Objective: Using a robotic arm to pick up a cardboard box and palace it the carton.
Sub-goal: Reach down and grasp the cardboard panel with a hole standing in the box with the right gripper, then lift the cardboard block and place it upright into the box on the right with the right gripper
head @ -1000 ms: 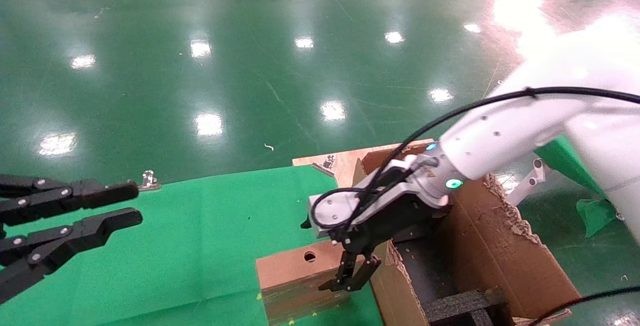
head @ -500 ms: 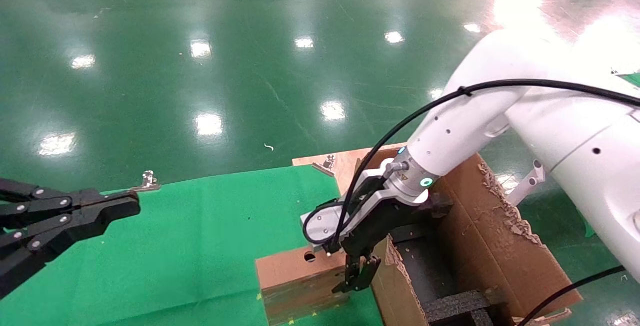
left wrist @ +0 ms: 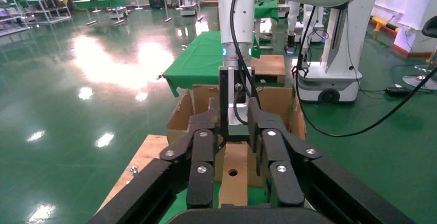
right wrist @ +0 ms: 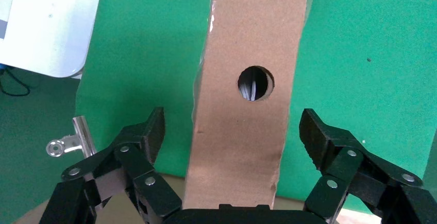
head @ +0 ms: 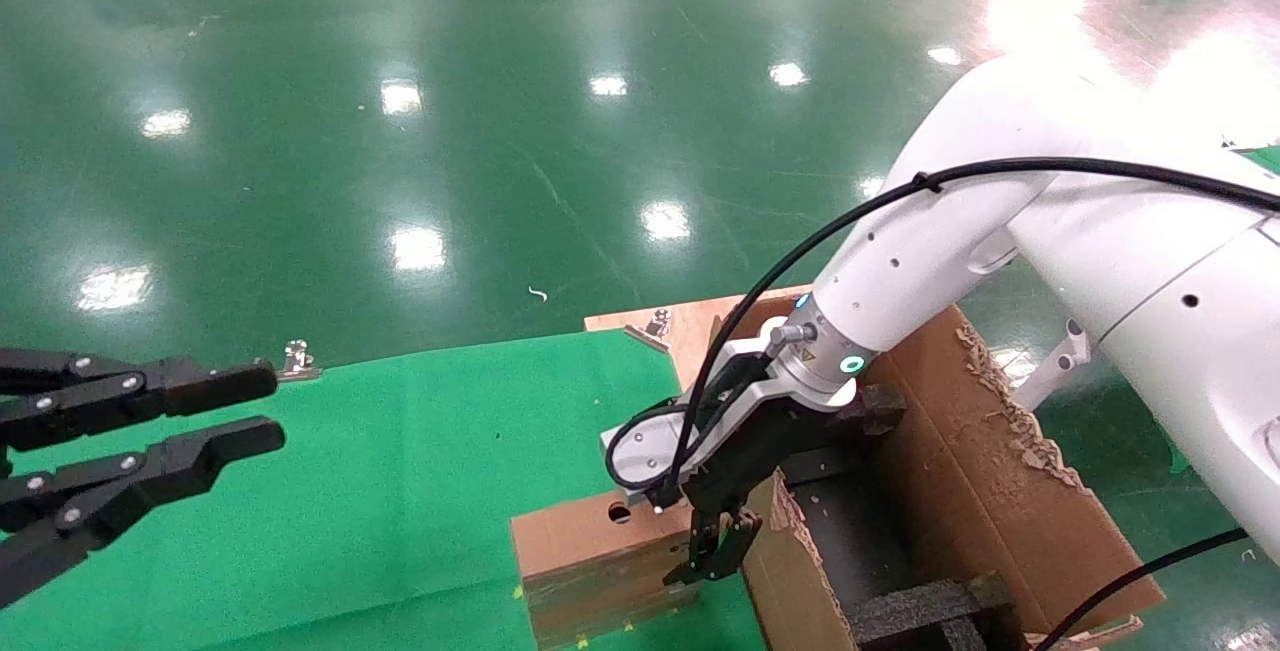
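Right hand hung open astride the cardboard box, fingers clear of both sides, beside the carton. Left hand slightly open, still opening over the green surface.

Right hand over cardboard box

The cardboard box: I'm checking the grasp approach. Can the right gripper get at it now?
Probably yes: the right gripper is open, fingers straddling the cardboard box, nothing between them.

Robotic arm: white glossy shell, small dark screw holes, black cable alongside, teal ring at wrist, grey camera block, black linkage fingers with silver rivets.
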Motion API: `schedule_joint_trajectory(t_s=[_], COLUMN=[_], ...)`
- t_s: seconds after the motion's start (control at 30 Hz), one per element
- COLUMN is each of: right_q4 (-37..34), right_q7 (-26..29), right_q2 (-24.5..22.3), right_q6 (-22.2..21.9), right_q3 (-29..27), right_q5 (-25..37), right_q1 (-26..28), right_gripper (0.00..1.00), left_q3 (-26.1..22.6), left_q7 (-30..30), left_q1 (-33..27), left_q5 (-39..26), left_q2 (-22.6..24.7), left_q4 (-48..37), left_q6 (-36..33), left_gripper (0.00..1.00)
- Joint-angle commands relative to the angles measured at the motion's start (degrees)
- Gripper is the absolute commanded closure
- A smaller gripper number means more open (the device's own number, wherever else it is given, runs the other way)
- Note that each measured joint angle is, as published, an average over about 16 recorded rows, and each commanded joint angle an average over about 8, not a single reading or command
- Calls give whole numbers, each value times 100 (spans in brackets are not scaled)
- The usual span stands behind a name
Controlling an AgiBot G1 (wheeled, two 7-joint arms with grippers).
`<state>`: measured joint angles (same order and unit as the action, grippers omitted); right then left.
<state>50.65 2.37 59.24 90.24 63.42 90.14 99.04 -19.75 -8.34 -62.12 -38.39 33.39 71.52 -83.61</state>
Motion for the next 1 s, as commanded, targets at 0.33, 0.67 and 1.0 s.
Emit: schedule_joint_trajectory(t_s=[0.33, 0.67, 1.0], right_q4=[35, 47, 45], right_q7=[15, 21, 32], right_q2=[-28, -37, -54], right_q6=[0, -1, -43], right_q3=[-41, -56, -70], right_q5=[-19, -28, -68], right_q1=[-30, -39, -34], right_gripper=[100, 100, 100], left_q3=[0, 0, 0], left_q7=[0, 0, 0], left_q1=[0, 0, 0], left_q5=[0, 0, 0], left_q2=[0, 0, 0], left_q4=[0, 0, 0], left_q6=[0, 0, 0], left_gripper=[0, 0, 0])
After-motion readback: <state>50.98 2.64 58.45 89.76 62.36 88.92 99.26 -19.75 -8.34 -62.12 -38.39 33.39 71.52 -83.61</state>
